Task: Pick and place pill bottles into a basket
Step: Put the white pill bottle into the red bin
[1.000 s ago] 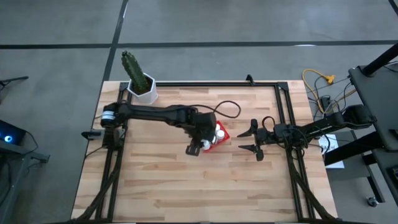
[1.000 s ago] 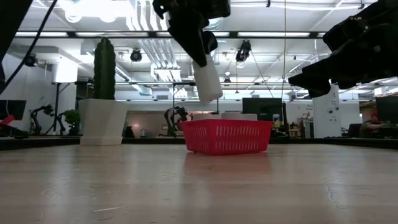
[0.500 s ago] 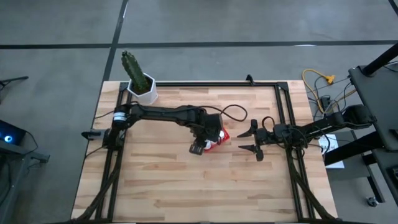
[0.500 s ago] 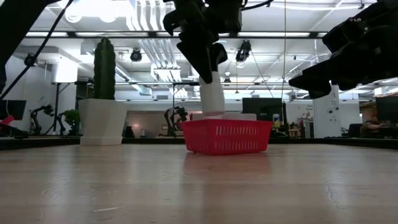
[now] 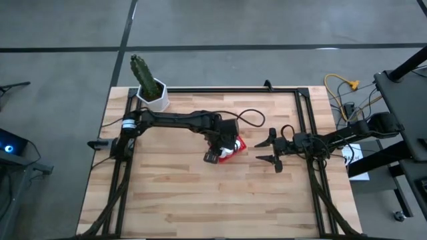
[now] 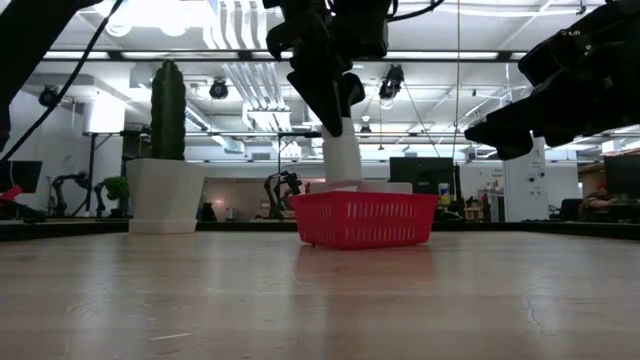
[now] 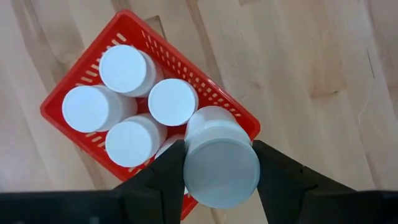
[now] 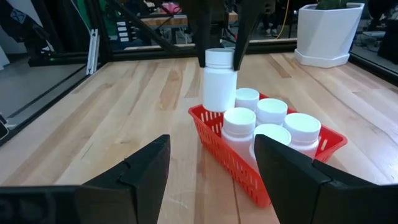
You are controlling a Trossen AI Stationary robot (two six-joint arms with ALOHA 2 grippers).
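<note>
The left gripper (image 7: 221, 171) hangs over the red basket (image 7: 56, 99), its fingers (image 7: 163, 177) pinching the sixth bottle (image 7: 219, 158) by its sides, upright above the one empty corner. Five bottles (image 7: 127, 67) already stand inside. The bottle looks light, rigid and smooth, so it could slip or twist; a hold on the body just under the cap seems safest, and the fit between neighbours and mesh wall looks tight. The right gripper (image 8: 211, 171) waits beside the basket over the bench (image 5: 187, 200), fingers spread and empty. The held bottle hides the free slot, and from above the arm covers most of the basket
</note>
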